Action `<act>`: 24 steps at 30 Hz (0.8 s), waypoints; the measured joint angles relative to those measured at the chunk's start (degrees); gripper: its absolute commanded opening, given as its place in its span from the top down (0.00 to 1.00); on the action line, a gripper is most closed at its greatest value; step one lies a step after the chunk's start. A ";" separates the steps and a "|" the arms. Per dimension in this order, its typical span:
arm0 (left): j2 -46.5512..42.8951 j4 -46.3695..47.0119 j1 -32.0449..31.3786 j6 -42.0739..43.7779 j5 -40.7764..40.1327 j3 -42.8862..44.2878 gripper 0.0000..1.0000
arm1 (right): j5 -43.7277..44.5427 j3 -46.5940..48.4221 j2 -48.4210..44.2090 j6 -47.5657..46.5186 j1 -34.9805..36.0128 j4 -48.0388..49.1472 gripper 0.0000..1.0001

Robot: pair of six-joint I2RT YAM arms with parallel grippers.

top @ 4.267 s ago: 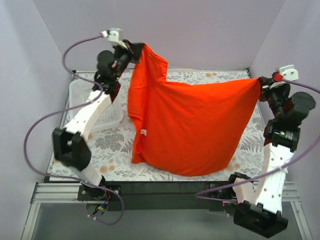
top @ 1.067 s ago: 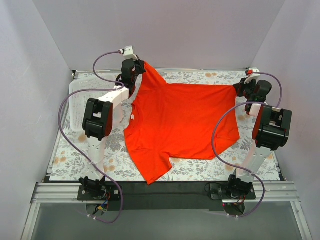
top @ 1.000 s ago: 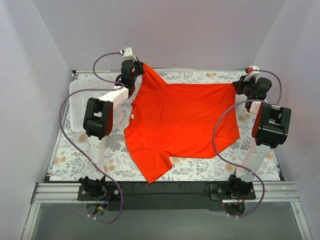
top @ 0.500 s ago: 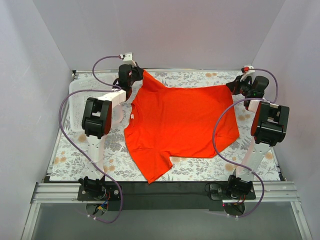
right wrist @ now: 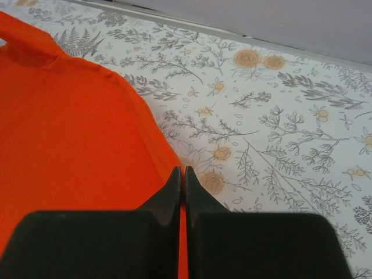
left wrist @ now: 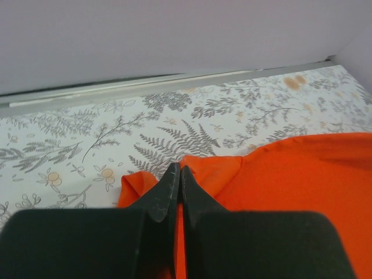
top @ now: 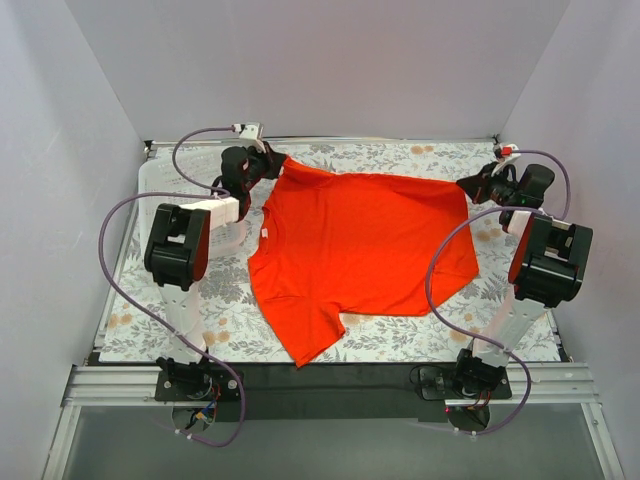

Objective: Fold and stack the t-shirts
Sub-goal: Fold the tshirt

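Observation:
One bright orange-red t-shirt lies spread over the flower-patterned table, its near sleeve reaching toward the front edge. At the shirt's far left corner, my left gripper is shut on a fold of the cloth; in the left wrist view the orange t-shirt shows between and under the black fingers of the left gripper. My right gripper is shut on the far right corner. The right wrist view has the t-shirt running under and between the closed jaws of the right gripper.
A white perforated basket stands at the far left of the table, partly behind the left arm. Lilac walls close in the back and both sides. A metal rail runs along the table's far edge.
Both grippers have come down, laying the shirt's far edge flat on the table. Earlier it hung lifted between the two arms.

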 measured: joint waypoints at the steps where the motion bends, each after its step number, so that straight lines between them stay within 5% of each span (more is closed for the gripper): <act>1: -1.16 1.64 0.11 0.52 1.44 -1.57 1.00 | -0.74 -0.61 -0.22 0.00 -0.13 -0.04 0.99; 15: -9.92 9.49 0.17 11.30 14.73 -14.97 1.00 | -8.76 -5.09 -2.67 -0.15 -1.99 -0.13 0.99; 24: -13.64 8.15 0.22 18.95 15.34 -21.64 1.00 | -11.17 -6.45 -3.61 -0.24 -4.15 -0.48 0.99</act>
